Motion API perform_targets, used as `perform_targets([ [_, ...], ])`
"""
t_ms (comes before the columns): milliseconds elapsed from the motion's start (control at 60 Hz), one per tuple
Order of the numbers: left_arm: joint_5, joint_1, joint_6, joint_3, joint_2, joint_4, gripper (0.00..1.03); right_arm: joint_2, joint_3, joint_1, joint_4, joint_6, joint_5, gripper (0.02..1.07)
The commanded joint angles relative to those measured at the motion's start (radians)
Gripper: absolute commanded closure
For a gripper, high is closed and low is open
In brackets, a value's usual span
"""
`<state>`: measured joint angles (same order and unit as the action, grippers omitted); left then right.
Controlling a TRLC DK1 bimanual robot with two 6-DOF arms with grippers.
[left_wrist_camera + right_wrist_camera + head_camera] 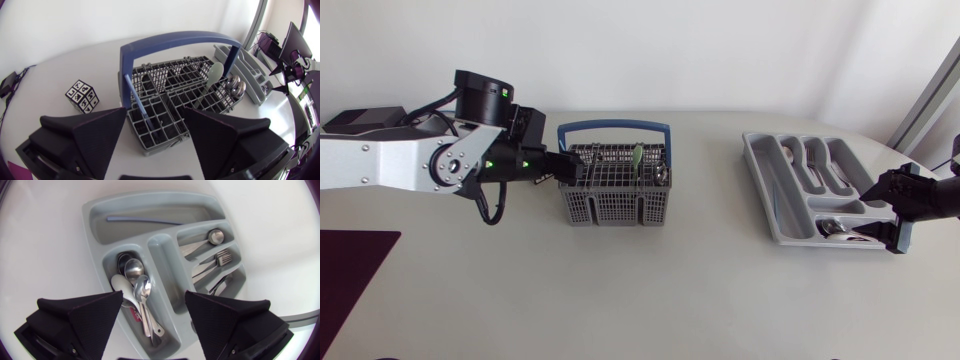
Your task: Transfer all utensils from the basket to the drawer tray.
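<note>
Two-armed setup over a pale table (650,290), looked down on from above. Reaching in from the left edge with the left gripper (564,168), bringing it up to the left end of the grey wire basket (615,205) near the table's middle. Holding its broad black fingers (100,130) wide apart in the left wrist view, with the basket's end wall and one post of its blue handle (170,42) lying just ahead between them. Gripping nothing; touching the basket or not, cannot tell. Showing, upright in the compartments farthest from that gripper, a pale green utensil (216,72) and, just beside it, rounded metal spoon bowls (235,87).

Showing the grey drawer tray (760,185) well apart from the basket, toward the table's right side. Hovering over the tray's end compartment with the right gripper (865,215), fingers spread and holding nothing. Looking straight down from the right wrist into the tray and finding several metal spoons (135,272) and a white spoon (121,284) piled in the short compartment under the gripper, a single spoon (215,236) and a fork (223,257) lying in the narrow slots beside it, and a thin bluish rod (135,221) lying in the long compartment beyond.

Also showing a small black-and-white patterned cube (82,96) on the table beside the basket, and a dark purple mat (350,270) at the table's left side.
</note>
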<state>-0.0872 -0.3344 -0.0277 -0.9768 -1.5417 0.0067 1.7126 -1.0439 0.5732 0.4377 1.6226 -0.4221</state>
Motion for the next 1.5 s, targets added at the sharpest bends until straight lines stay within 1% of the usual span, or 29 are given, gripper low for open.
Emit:
perform_targets([
  [0,0.009,-0.011,-0.044,-0.014,-0.041,0.009,0.39,-0.034,0.067,-0.024,-0.008,-0.03,-0.012,0.07],
  [83,0.009,-0.008,-0.052,-0.026,-0.058,0.013,0.44,-0.054,0.093,-0.039,-0.011,-0.041,-0.021,0.07],
  [217,0.009,-0.003,-0.061,-0.034,-0.072,0.03,0.45,-0.08,0.133,-0.064,-0.037,-0.059,-0.027,0.07],
  [283,0.01,-0.002,-0.061,-0.033,-0.075,0.044,0.48,-0.093,0.145,-0.073,-0.04,-0.059,-0.027,0.07],
  [450,0.033,-0.006,-0.066,-0.045,-0.097,0.055,0.48,-0.114,0.16,-0.088,-0.05,-0.072,-0.027,0.07],
  [633,0.084,-0.022,-0.066,-0.048,-0.12,0.09,0.48,-0.13,0.182,-0.098,-0.053,-0.07,-0.029,0.07],
  [783,0.106,-0.032,-0.061,-0.051,-0.132,0.121,0.49,-0.128,0.197,-0.101,-0.07,-0.067,-0.029,0.07],
  [833,0.116,-0.04,-0.061,-0.057,-0.14,0.122,0.54,-0.126,0.199,-0.101,-0.071,-0.067,-0.029,0.07],
  [917,0.132,-0.046,-0.061,-0.069,-0.155,0.122,0.56,-0.125,0.202,-0.101,-0.071,-0.066,-0.03,0.07],
  [1017,0.145,-0.049,-0.066,-0.092,-0.181,0.121,0.61,-0.125,0.206,-0.099,-0.074,-0.058,-0.032,0.07],
  [1067,0.158,-0.052,-0.066,-0.097,-0.187,0.121,0.62,-0.125,0.211,-0.098,-0.077,-0.055,-0.032,0.07],
  [1083,0.159,-0.052,-0.066,-0.097,-0.187,0.122,0.64,-0.125,0.212,-0.098,-0.077,-0.052,-0.032,0.07],
  [1150,0.164,-0.054,-0.066,-0.097,-0.186,0.124,0.67,-0.125,0.212,-0.095,-0.077,-0.049,-0.037,0.07],
  [1183,0.165,-0.054,-0.064,-0.099,-0.187,0.127,0.7,-0.123,0.212,-0.093,-0.079,-0.047,-0.037,0.07],
  [1267,0.168,-0.052,-0.063,-0.105,-0.195,0.131,0.75,-0.119,0.212,-0.091,-0.079,-0.046,-0.04,0.07],
  [1483,0.17,-0.06,-0.06,-0.097,-0.198,0.148,0.97,-0.12,0.217,-0.09,-0.079,-0.044,-0.043,0.07],
])
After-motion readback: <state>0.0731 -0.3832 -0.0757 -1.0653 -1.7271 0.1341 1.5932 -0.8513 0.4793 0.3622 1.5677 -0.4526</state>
